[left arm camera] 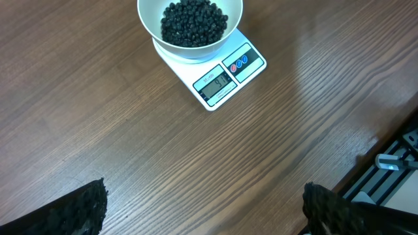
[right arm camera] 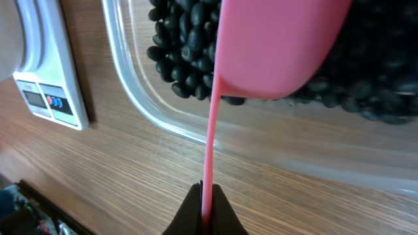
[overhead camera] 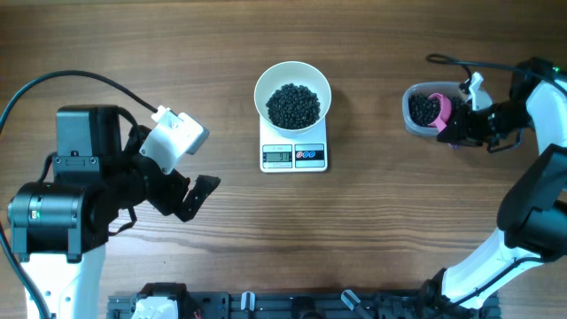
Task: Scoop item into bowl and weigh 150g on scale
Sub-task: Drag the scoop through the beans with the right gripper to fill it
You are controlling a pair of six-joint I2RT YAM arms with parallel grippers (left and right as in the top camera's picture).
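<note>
scooping is judged to be the step in hand: the pink scoop (right arm camera: 274,46) is gripped by its thin handle in the closed right claw (right arm camera: 208,203), inside the clear tub (right arm camera: 163,114) over the black beans (right arm camera: 176,46). more beans are heaped in the bowl (overhead camera: 266,81) on the scale (overhead camera: 294,157). only a small load should be lifted, kept level, so the target is not overshot. the left claw (overhead camera: 195,197) is spread open and empty above the counter (overhead camera: 372,230).

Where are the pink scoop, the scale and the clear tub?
pink scoop (right arm camera: 274,46), right wrist view, on the underside of its cup.
scale (left arm camera: 217,83), left wrist view, on its grey display.
clear tub (right arm camera: 134,72), right wrist view, on its bare plastic wall.
</note>
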